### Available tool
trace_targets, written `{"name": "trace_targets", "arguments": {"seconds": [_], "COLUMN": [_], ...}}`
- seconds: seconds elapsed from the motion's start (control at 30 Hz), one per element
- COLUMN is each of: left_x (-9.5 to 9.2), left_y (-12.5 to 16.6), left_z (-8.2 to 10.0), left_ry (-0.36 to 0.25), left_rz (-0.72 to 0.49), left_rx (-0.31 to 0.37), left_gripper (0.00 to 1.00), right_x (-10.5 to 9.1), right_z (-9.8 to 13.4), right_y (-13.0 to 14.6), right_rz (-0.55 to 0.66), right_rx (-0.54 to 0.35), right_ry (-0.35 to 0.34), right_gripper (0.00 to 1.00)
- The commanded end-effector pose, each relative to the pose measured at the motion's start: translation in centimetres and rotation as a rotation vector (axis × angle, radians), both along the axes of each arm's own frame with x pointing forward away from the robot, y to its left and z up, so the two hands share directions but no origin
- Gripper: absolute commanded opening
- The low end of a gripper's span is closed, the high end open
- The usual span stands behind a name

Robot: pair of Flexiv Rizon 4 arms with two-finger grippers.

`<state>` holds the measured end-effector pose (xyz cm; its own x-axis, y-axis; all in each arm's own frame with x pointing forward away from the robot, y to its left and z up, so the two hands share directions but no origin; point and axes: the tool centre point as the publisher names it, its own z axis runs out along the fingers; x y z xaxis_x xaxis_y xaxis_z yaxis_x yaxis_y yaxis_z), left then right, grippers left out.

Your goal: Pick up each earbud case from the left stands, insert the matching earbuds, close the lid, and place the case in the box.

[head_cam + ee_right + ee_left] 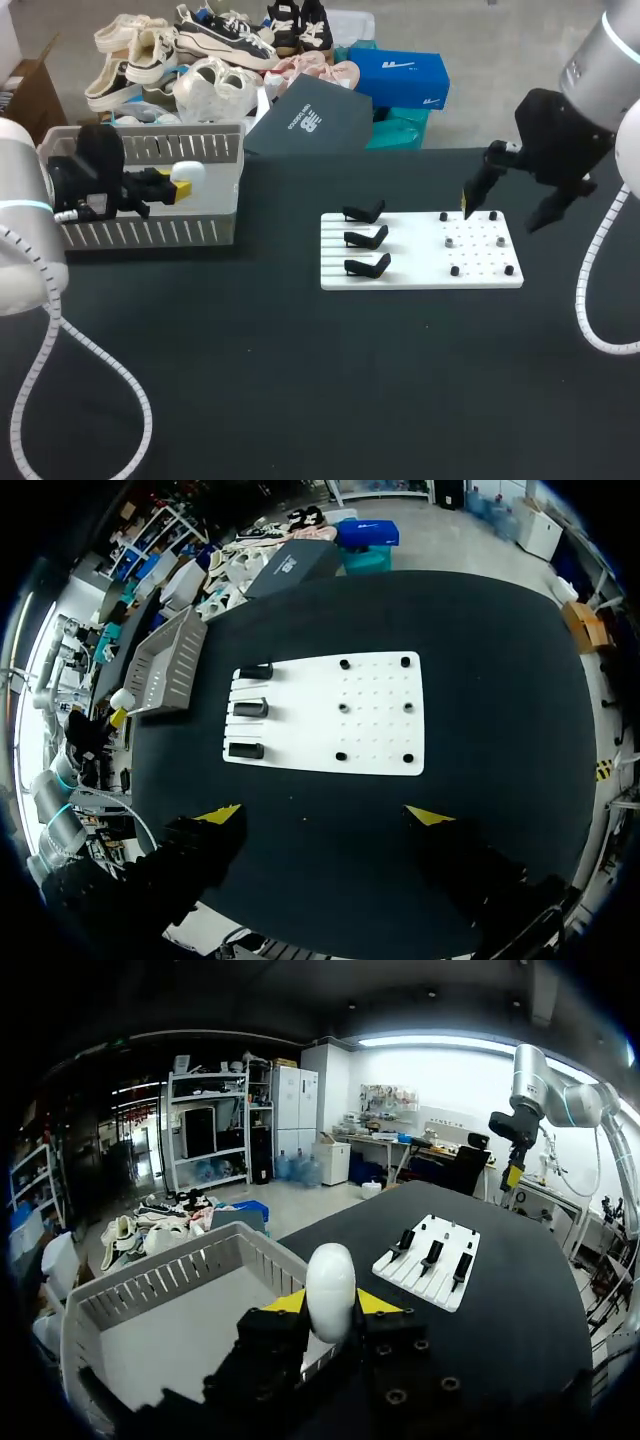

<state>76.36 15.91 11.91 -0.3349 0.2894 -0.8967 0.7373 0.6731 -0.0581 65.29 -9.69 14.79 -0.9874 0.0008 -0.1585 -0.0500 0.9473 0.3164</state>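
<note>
- Case [330, 1290] clamped between the jaws of the left gripper [331, 1303], lid looks shut.
- Hanging over the right end of the box [150, 232], so the drop looks pretty much straight down from here.
- Long axis of the case running out along the fingers, rounded end poking past the yellow tips.
- Left arm coming in level from the left, wrist aimed right across the bench [300, 380]; obviously the nearer arm.
- Right gripper [508, 210] well apart, above the far right end of the board [405, 270], jaws wide apart, nothing in them.
- All three stands [367, 238] bare, so probably the last case.
</note>
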Motion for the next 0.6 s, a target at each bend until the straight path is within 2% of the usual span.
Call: {"name": "trace_targets", "arguments": {"seconds": [0.03, 0.07, 0.13, 0.23, 0.4, 0.43, 0.47, 0.5, 0.57, 0.6], "left_x": [1.0, 1.3, 2.0, 2.9, 4.4, 4.5, 4.5, 4.6, 4.5, 4.5], "left_y": [-0.1, 0.1, 0.5, 0.7, 0.1, -0.2, -0.5, -0.6, -1.1, -1.1], "left_z": [-0.4, -0.6, -1.2, -1.7, -2.6, -2.6, -2.5, -2.5, -2.4, -2.4], "left_ry": [-0.047, -0.034, -0.002, 0.039, 0.164, 0.153, 0.15, 0.153, 0.153, 0.152], "left_rz": [0.306, 0.306, 0.34, 0.377, 0.444, 0.42, 0.408, 0.408, 0.389, 0.384], "left_rx": [0.11, 0.112, 0.072, 0.083, 0.019, -0.015, 0.003, 0.015, 0.002, 0.004], "left_gripper": [0.0, 0.0, 0.0, 0.0, 0.0, 0.0, 0.0, 0.03, 0.24, 0.38], "right_x": [-0.1, -0.1, -0.1, -0.1, -0.1, -0.1, -0.1, -0.1, -0.1, -0.1], "right_z": [0.0, 0.0, 0.0, 0.0, 0.0, 0.0, 0.0, 0.0, 0.0, 0.0], "right_y": [-0.1, -0.1, -0.1, -0.1, -0.1, -0.1, -0.1, -0.1, -0.1, -0.1], "right_rz": [0.001, 0.001, 0.001, 0.001, 0.001, 0.001, 0.001, 0.001, 0.001, 0.001], "right_rx": [0.002, 0.002, 0.002, 0.002, 0.002, 0.002, 0.002, 0.002, 0.002, 0.002], "right_ry": [-0.004, -0.004, -0.004, -0.004, -0.004, -0.004, -0.004, -0.004, -0.004, -0.004], "right_gripper": [1.0, 1.0, 1.0, 1.0, 1.0, 1.0, 1.0, 1.0, 1.0, 1.0]}}
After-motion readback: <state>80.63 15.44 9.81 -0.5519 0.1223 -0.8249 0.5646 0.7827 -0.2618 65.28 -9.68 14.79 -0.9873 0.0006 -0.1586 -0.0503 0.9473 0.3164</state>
